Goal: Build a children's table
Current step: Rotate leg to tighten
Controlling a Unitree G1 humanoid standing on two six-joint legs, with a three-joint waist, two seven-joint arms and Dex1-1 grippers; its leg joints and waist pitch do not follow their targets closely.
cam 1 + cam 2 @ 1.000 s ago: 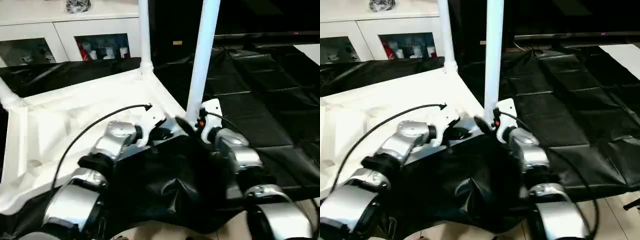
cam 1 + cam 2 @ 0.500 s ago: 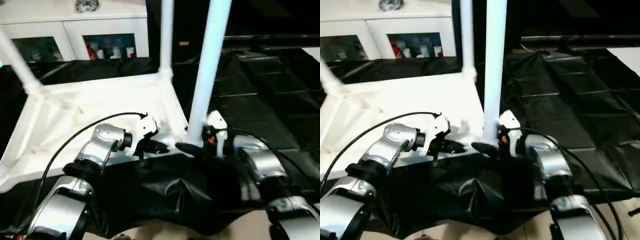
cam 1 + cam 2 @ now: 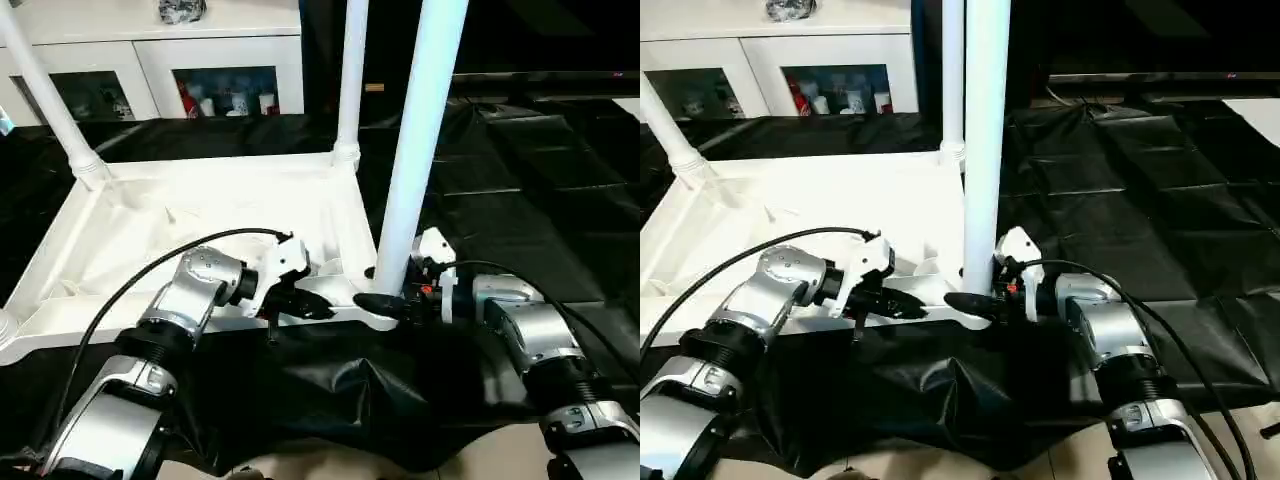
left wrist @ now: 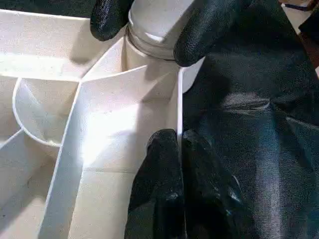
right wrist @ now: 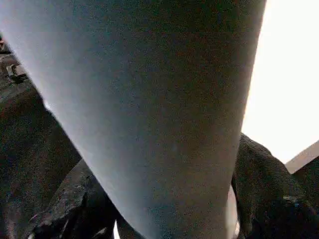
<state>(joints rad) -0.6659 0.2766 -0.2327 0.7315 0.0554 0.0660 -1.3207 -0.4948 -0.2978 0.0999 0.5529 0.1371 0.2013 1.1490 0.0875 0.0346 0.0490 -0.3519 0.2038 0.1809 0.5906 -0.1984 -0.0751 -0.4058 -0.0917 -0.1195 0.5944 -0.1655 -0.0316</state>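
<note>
The white tabletop (image 3: 200,220) lies upside down on a black sheet, ribs up. Three white tube legs stand in its corner sockets: a near right leg (image 3: 420,130), a far right leg (image 3: 350,80) and a far left leg (image 3: 45,95). My left gripper (image 3: 305,305) is shut on the thin near rim wall (image 4: 177,99), one finger on each side. My right gripper (image 3: 385,295) clasps the foot of the near right leg just above its socket. Its two black fingertips (image 4: 109,17) press the leg from both sides.
A white cabinet (image 3: 150,60) with glass doors stands behind the tabletop. The black sheet (image 3: 520,200) covers the table to the right and bunches up in front of me. A black cable (image 3: 150,280) loops over my left forearm.
The camera has moved, so the whole picture has shifted. My right gripper's fingers have closed in on the near right leg's foot. My left gripper has kept its grip on the rim.
</note>
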